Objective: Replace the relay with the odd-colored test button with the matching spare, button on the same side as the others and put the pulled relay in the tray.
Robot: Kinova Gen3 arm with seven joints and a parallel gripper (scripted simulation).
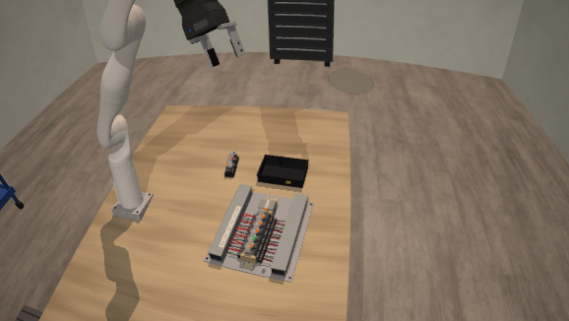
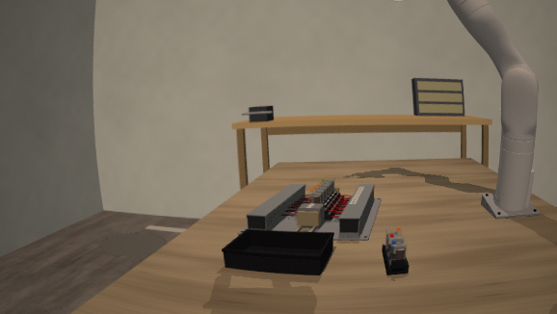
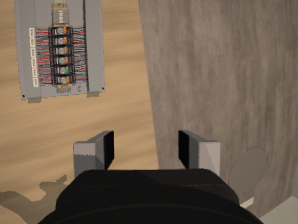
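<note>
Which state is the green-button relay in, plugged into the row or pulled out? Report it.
Plugged in: the green-button relay stands in line among the orange-button relays.

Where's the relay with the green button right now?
In the wrist view, the green-buttoned relay sits upper left in the row, second from the bottom, between two orange-buttoned ones.

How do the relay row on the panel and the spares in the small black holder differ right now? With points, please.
- Count: the relay row (image 1: 257,230) (image 2: 324,189) (image 3: 61,55) has six relays; the spares (image 1: 231,160) (image 2: 396,245) number three.
- Colors: the row has five orange buttons and one green; the spares show one orange, one red, one blue.
- Place: the row sits between two gray ducts; the spares stand off the panel, beside the tray (image 1: 283,169) (image 2: 278,265).

Shared: both include orange.
</note>
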